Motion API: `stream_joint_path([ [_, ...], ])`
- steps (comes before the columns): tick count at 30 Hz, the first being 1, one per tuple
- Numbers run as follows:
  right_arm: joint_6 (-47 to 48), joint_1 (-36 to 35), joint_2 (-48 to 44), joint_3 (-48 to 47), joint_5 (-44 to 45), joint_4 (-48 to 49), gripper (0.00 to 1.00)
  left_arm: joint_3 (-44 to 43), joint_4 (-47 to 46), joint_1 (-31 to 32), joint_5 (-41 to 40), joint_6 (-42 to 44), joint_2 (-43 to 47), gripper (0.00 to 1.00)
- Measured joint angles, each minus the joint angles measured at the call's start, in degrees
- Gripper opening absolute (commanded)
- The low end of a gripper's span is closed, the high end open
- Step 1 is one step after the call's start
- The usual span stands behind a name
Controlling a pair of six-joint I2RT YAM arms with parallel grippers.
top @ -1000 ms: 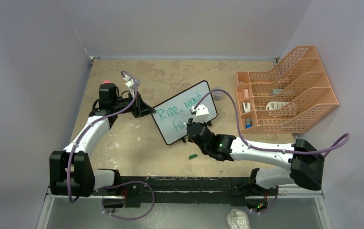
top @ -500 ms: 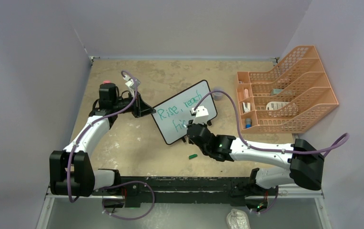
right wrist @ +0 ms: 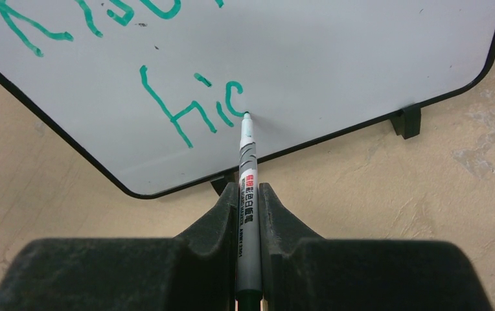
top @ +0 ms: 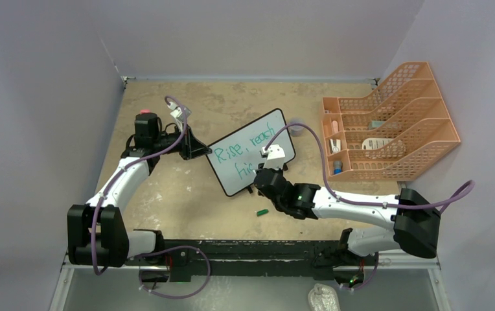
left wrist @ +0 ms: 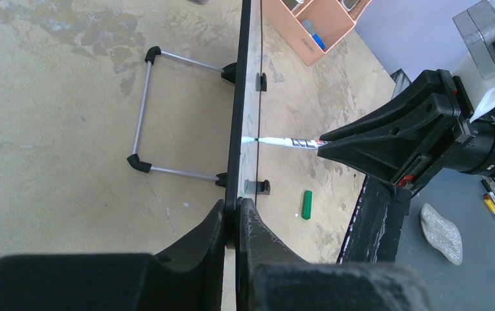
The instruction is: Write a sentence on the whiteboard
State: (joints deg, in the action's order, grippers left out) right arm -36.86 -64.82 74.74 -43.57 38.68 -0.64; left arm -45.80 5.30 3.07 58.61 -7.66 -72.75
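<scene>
The right gripper [right wrist: 248, 194] is pinching a marker [right wrist: 245, 146] tightly, its tip pressing the whiteboard [right wrist: 361, 52] at the foot of the "c" in "hic", on the second line of the green sentence [right wrist: 186, 107]. The left gripper [left wrist: 232, 217] is clamping the board's edge, steadying it upright near mid-table. Finishing this letter cleanly likely calls for light, even tip pressure against that brace.
</scene>
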Motion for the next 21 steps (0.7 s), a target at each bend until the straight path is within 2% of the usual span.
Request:
stream_joint_path([
  [21, 0.8, 0.0, 0.0, 0.0, 2.3, 1.2, 0.0, 0.0, 0.0, 0.0, 0.0, 0.0, 0.0, 0.0],
])
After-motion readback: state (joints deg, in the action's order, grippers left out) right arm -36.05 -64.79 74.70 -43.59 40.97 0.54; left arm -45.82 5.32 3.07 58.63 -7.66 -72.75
